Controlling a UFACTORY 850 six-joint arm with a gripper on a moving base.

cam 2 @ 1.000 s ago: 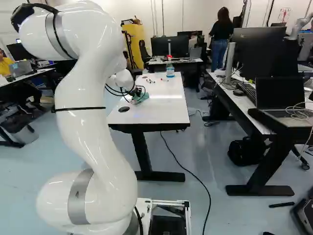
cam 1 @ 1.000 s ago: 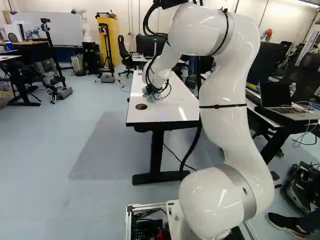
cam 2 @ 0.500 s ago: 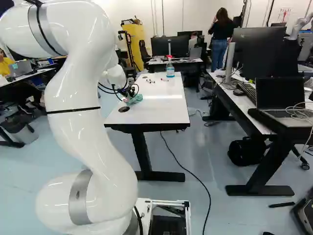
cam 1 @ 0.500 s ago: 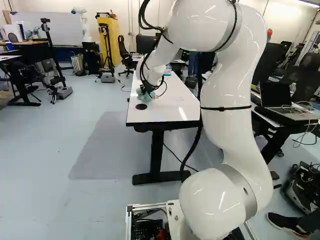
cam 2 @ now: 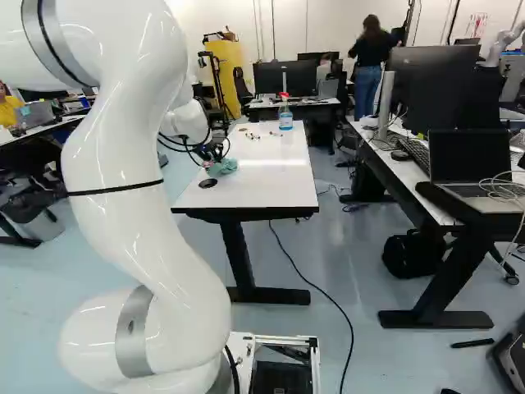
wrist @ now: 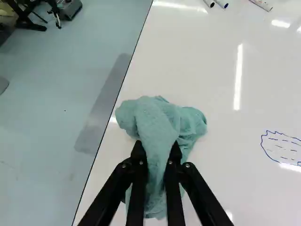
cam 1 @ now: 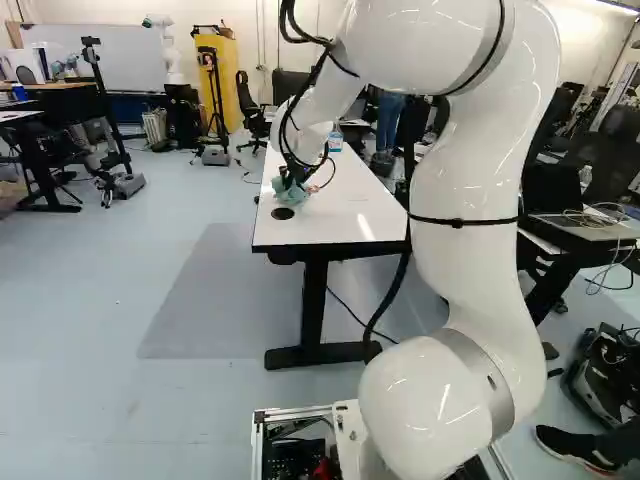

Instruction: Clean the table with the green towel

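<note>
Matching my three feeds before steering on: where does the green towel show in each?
Left base view: towel upper middle, just beyond the round black hole.
Right base view: left of middle, beyond that same hole.
Wrist view: gripped in the claw, bunched ahead.
Shared landmark: white table beneath it.

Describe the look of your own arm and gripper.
My arm is glossy white, with rounded segments, a grey band around a lower joint and a thin black strap farther up. Black cables loop outside it toward the wrist. The gripper is black, with two slim fingers.
</note>
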